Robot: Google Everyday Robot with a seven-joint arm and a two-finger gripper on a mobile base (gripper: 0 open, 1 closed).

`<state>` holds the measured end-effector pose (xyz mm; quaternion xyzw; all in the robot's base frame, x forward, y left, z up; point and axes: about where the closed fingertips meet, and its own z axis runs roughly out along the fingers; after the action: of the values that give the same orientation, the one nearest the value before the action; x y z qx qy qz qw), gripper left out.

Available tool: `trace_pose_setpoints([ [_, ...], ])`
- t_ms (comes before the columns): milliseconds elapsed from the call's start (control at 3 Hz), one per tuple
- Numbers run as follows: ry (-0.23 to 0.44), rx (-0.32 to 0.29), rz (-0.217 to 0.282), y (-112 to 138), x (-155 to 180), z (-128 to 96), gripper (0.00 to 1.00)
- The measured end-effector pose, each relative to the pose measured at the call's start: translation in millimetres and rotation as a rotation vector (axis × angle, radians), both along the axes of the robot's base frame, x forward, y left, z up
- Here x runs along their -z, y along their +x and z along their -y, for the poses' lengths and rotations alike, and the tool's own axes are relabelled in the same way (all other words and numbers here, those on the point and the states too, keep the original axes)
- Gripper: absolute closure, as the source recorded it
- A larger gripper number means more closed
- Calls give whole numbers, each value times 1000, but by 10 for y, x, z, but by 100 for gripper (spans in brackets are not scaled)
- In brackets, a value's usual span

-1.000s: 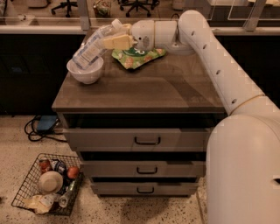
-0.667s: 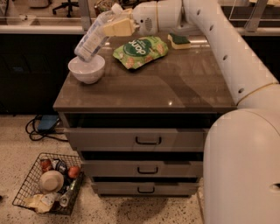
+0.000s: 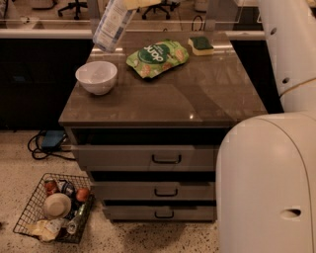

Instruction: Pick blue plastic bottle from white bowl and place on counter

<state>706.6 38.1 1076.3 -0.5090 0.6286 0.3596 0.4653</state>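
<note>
The blue plastic bottle (image 3: 112,22), clear with a pale blue-and-white label, hangs tilted in the air at the top of the camera view. It is above and behind the white bowl (image 3: 96,76) and clear of it. My gripper (image 3: 133,3) shows only as pale fingers at the top edge and is shut on the bottle's upper end; the cap is out of view. The bowl stands empty on the left part of the glossy grey-brown counter (image 3: 197,99).
A green snack bag (image 3: 157,58) and a green-and-yellow sponge (image 3: 200,45) lie at the back of the counter. My white arm (image 3: 289,49) and body (image 3: 266,188) fill the right side. Three grey drawers (image 3: 148,158) sit below. A wire basket (image 3: 52,210) of clutter stands on the floor at lower left.
The bottle has been lifted out of the bowl and now hangs higher, up at the top edge. The view has not moved.
</note>
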Motion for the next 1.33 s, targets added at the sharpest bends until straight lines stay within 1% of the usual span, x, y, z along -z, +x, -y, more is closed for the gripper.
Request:
trace_pose_setpoints([
  [333,-105,91,-27,-68,-212,251,100],
  [667,-243,199,-55,-83,-226,507,100],
  [1000,-415,315,-105,-70,-79,756,100],
  [1333,-549,432,-158,-26,81,1030,100],
])
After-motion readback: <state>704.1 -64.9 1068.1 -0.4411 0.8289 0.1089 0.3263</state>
